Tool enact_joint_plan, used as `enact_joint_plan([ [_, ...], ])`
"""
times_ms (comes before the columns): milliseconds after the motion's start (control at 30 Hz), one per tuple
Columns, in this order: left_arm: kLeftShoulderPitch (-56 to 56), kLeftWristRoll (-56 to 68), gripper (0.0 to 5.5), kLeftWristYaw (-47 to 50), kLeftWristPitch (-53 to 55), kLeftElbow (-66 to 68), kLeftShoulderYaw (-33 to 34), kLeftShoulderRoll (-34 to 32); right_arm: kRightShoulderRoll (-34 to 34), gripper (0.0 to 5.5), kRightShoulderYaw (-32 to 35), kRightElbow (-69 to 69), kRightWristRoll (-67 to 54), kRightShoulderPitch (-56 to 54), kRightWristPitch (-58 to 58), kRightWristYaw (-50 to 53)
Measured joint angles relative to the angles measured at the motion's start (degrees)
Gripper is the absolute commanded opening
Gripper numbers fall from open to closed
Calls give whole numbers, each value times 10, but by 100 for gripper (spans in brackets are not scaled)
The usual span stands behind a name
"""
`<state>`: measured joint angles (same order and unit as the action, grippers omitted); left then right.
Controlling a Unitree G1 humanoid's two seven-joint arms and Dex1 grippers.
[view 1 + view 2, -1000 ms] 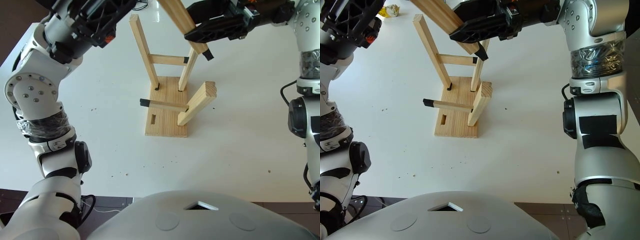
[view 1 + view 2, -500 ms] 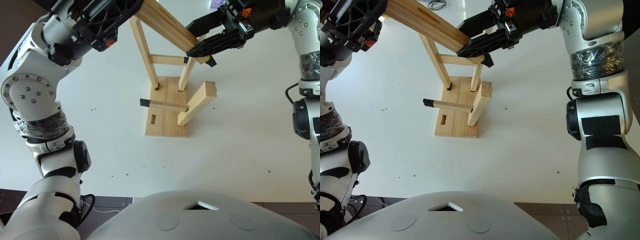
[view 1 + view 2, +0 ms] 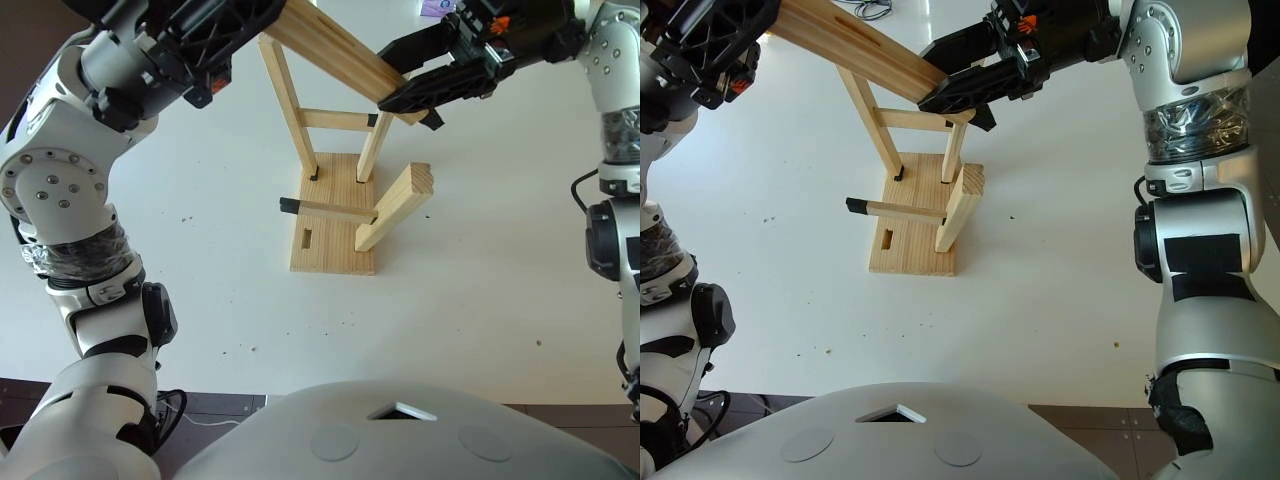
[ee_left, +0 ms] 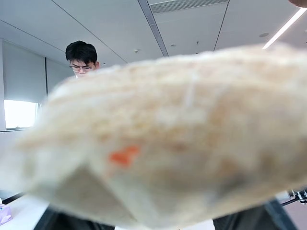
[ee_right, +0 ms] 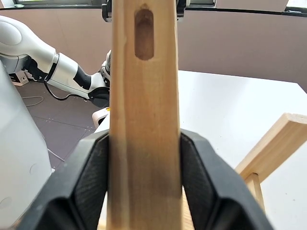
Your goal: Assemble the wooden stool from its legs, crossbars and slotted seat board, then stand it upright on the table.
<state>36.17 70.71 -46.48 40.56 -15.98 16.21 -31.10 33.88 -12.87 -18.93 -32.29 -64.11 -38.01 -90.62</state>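
A loose wooden leg point(image 3: 340, 55) hangs slanted above the table, slot side up point(image 5: 144, 48). My right gripper point(image 3: 385, 78) is shut on its lower end, one finger point(image 5: 91, 177) on each side. The leg's upper end reaches my left gripper point(image 3: 235, 25) and sits close before the left wrist camera point(image 4: 182, 134). Below, the slotted seat board point(image 3: 335, 250) lies flat. Two upright legs point(image 3: 290, 105) point(image 3: 372, 140), joined by a crossbar point(image 3: 335, 119), stand in it. A third leg point(image 3: 395, 208) stands in the board, with a black-tipped crossbar point(image 3: 330, 210) sticking out of it.
The white table point(image 3: 480, 280) has free room in front of and to the right of the board. A small purple object point(image 3: 435, 7) lies at the far edge. A cable point(image 3: 875, 8) lies at the back.
The loose leg, held steeply upward by my right gripper a second ago, has tilted over so that its far end meets my left gripper. The partly built stool has not moved.
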Motion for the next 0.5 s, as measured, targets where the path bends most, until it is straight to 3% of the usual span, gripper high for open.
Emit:
enact_joint_plan([
  [300,3,-16,204,-34,12,36,0,-25,-17,399,53,49,7,65,20,61],
  [500,33,-78,204,-98,10,118,-6,-74,-25,480,146,89,-28,111,18,149],
])
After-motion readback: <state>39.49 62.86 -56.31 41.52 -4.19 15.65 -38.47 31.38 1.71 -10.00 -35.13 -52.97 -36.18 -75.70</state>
